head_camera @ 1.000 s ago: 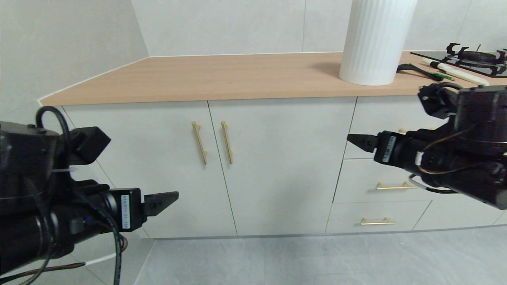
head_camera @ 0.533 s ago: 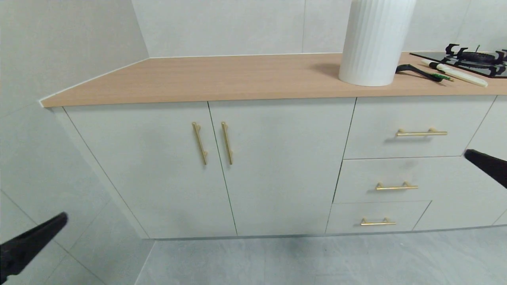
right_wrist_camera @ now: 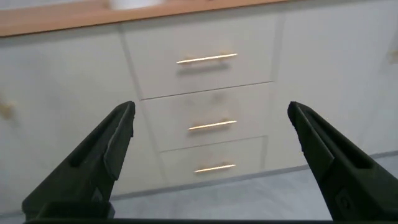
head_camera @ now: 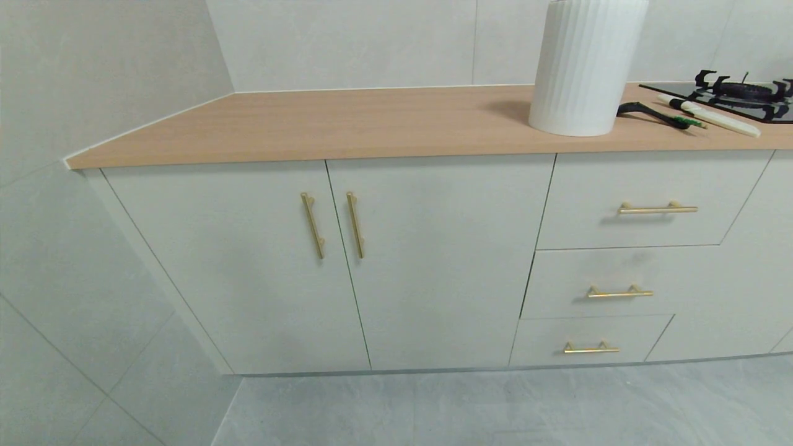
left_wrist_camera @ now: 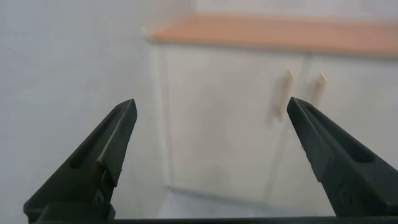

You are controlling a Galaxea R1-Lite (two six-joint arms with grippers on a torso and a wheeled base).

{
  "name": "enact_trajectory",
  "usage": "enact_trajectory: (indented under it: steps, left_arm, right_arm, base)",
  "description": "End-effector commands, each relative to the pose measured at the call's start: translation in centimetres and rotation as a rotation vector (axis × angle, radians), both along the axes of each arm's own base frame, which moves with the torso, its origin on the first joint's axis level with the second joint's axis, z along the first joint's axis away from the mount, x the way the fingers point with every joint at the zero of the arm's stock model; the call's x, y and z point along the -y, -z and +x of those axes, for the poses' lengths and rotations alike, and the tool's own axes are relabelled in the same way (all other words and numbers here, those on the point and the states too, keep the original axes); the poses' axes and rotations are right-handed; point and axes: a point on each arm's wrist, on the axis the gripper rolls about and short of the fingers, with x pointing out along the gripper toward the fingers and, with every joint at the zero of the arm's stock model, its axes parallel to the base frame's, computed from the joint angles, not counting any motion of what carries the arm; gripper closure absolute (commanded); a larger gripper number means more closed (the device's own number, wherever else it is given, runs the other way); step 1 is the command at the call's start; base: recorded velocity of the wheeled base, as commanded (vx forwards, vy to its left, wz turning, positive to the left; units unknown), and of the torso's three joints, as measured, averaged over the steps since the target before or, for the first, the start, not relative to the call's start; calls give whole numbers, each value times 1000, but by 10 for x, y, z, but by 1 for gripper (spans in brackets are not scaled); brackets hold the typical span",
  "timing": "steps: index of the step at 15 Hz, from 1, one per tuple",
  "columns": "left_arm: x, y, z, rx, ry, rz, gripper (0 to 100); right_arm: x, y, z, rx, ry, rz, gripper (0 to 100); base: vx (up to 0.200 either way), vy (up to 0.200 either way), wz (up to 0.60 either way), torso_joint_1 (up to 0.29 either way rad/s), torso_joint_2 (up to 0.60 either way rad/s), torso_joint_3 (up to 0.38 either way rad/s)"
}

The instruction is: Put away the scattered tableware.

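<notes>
On the wooden countertop [head_camera: 347,124], at the far right, lie a black-handled utensil [head_camera: 652,114] and a white-handled one [head_camera: 709,116] beside a tall white ribbed container [head_camera: 587,68]. My left gripper [left_wrist_camera: 210,109] is open with nothing between its fingers, facing the double-door cabinet [left_wrist_camera: 292,99] from a distance. My right gripper [right_wrist_camera: 211,112] is open and empty too, facing the stack of three drawers [right_wrist_camera: 208,106].
A black gas hob [head_camera: 737,91] sits at the countertop's far right corner. The cabinet doors [head_camera: 328,248] have gold bar handles, as do the drawers [head_camera: 619,248]. Grey tiled wall stands to the left, grey floor [head_camera: 495,409] in front.
Both arms have drawn back out of the head view: a second ago they stood at its left and right sides, half a second ago only their fingertips showed.
</notes>
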Motion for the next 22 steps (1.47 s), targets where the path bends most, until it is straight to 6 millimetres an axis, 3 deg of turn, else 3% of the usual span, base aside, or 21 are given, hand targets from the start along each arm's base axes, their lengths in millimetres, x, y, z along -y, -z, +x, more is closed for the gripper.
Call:
enact_trajectory:
  steps: [1, 4, 6, 8, 10, 12, 16, 22]
  left_arm:
    - [4, 17, -26, 100, -69, 4, 0]
    - [6, 41, -26, 85, -24, 30, 0]
    - [7, 49, -19, 51, 16, 45, 0]
    - [8, 69, -3, -29, 64, 61, 0]
    - [8, 100, 18, -90, 81, 94, 0]
    - [9, 133, 35, -126, 148, 112, 0]
    - [13, 149, 36, -268, 294, 102, 0]
    - [13, 149, 36, -261, 309, 47, 0]
  right_arm:
    - [1, 6, -17, 84, 51, 8, 0]
    - [-6, 21, -29, 125, 71, -19, 0]
    - [-6, 31, -23, 85, 70, -7, 0]
    - [-6, 64, -5, -33, 55, 9, 0]
    - [-8, 90, 8, -37, -12, 4, 0]
    - [-8, 92, 9, -51, -55, 3, 0]
    - [-10, 99, 9, -129, -115, -4, 0]
    - [-12, 103, 10, -176, -209, -92, 0]
  base:
    - [0, 0, 0, 0, 0, 0]
    - [0, 0, 0, 0, 0, 0]
    - [0, 0, 0, 0, 0, 0]
    - [0, 0, 0, 0, 0, 0]
    - [0, 0, 0, 0, 0, 0]
    - [0, 0, 0, 0, 0, 0]
    - [0, 0, 0, 0, 0, 0]
    - [0, 0, 0, 0, 0, 0]
